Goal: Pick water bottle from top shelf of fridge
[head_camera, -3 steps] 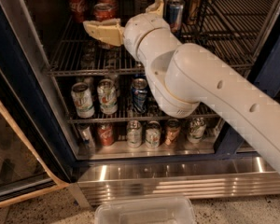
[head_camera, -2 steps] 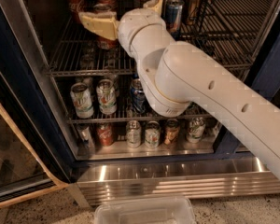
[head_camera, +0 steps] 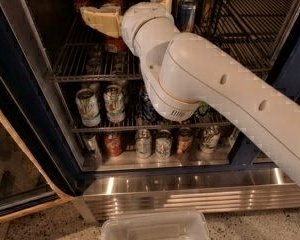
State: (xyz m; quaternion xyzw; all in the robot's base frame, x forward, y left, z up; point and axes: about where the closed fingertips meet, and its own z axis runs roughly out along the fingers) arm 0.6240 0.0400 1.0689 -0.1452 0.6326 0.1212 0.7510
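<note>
Raised claw [head_camera: 127, 4] higher and deeper into fridge [head_camera: 35, 84] since prior frame | hovered above top shelf [head_camera: 75, 59], fingers [head_camera: 101, 21] spread wide, gripped nothing | could not make out water bottle, possibly hidden behind claw | completed reach only; left grasp and withdrawal undone

Fridge [head_camera: 37, 104]: large drinks cooler with a dark blue-black frame, standing open, wire racks inside. Ribbed stainless steel base panel well below the tool [head_camera: 125, 3], glass door swung out to the lower left of it. Top shelf [head_camera: 70, 61]: silver wire rack of thin parallel rods closed by a front rail, level, lying just beneath the tool, which reaches in over it with cream fingers [head_camera: 101, 20] spread apart. Water bottle: cannot be told apart around the tool.
</note>
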